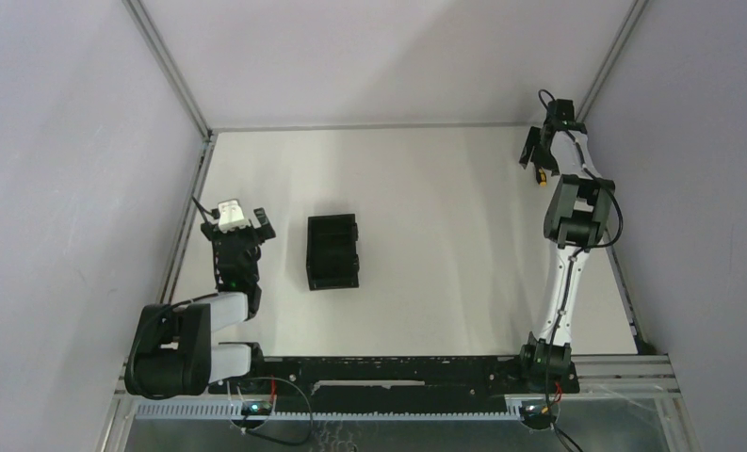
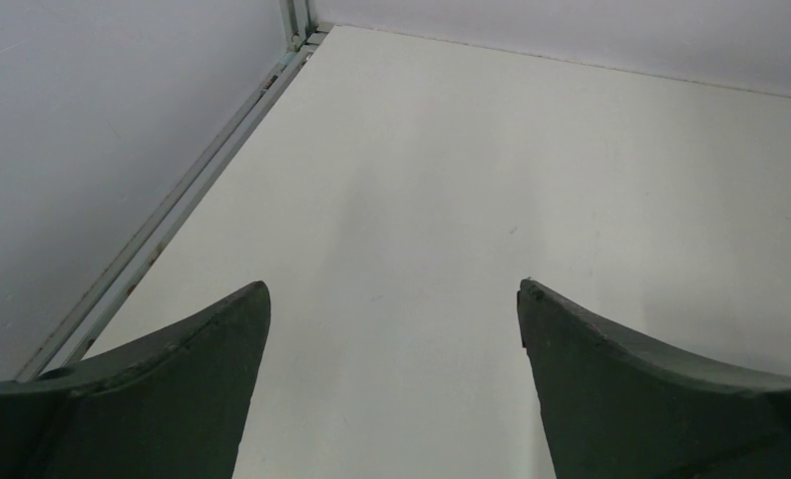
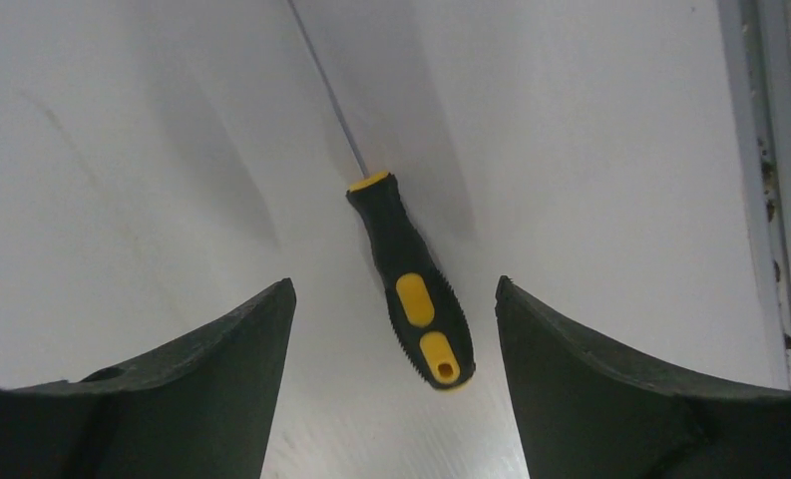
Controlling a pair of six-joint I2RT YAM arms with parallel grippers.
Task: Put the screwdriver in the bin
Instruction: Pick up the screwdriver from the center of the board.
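Yellow-and-black, the screwdriver lies flat on the white surface at the upper right of the overhead view, near the frame rail. In the right wrist view its handle sits in the gap between the two fingers of the right hand, a little nearer the finger at the right of the frame and touching neither. The butt end points to the bottom of that frame, and the thin shaft runs up and slightly left, out past the top edge. Its long axis therefore crosses the line on which the fingers close, which suits a pinch across the handle. The right hand is spread wide and holds nothing.

The bin sits well apart, left of centre in the overhead view, just beside the left hand, which is likewise wide open and empty. The right arm is plainly the nearer to the screwdriver. I judge the coming move to be a descent and squeeze on the handle, then a long carry leftward to the bin.
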